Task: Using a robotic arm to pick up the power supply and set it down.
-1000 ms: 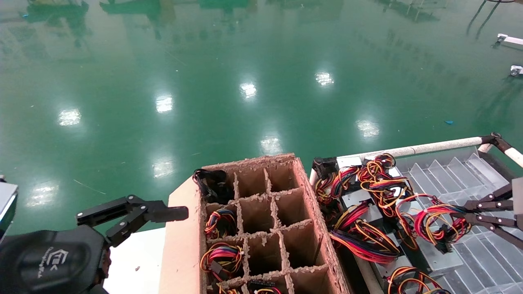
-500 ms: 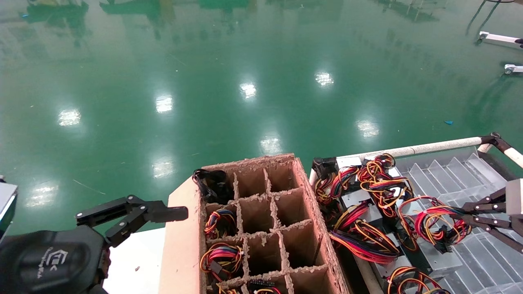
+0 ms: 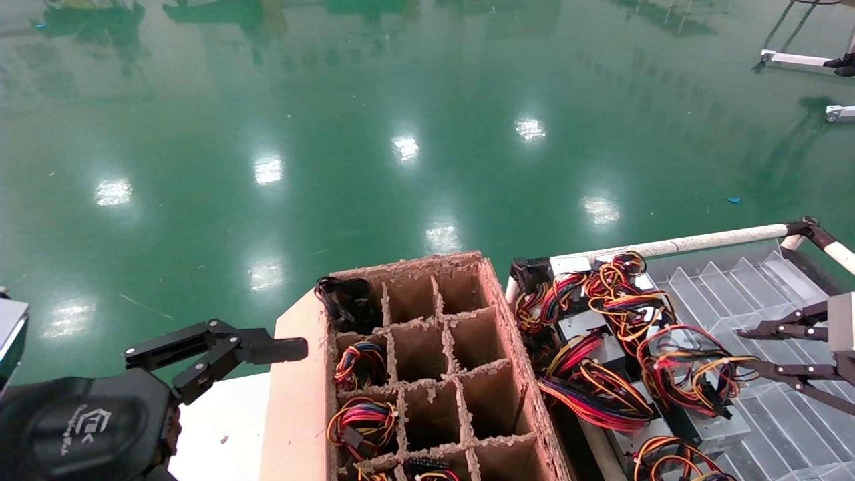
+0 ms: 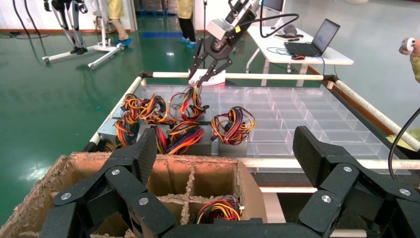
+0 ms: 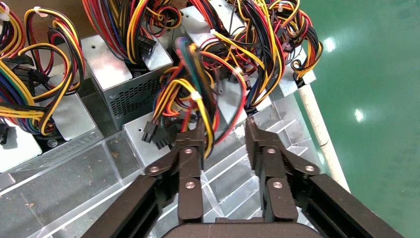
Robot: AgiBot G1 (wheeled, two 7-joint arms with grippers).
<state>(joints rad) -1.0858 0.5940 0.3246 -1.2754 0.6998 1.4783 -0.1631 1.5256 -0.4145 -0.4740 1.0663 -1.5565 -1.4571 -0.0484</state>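
The clear divided tray [image 3: 768,280] on the right carries a cluster of power supplies; beside it stands a cardboard divider box [image 3: 427,361] with some cells already filled. The right pincer [image 3: 748,349] reaches in from the tray's right side, its fingers spread apart and holding nothing, one finger [image 5: 190,148] among the looped wires [image 5: 198,99] of the nearest power supply [image 3: 718,424]. A good grasp likely means advancing until the silver casing or a firm bunch of the loom sits between the fingers, since a few stray wires could slip out. The left pincer [image 3: 220,347] is parked open left of the box
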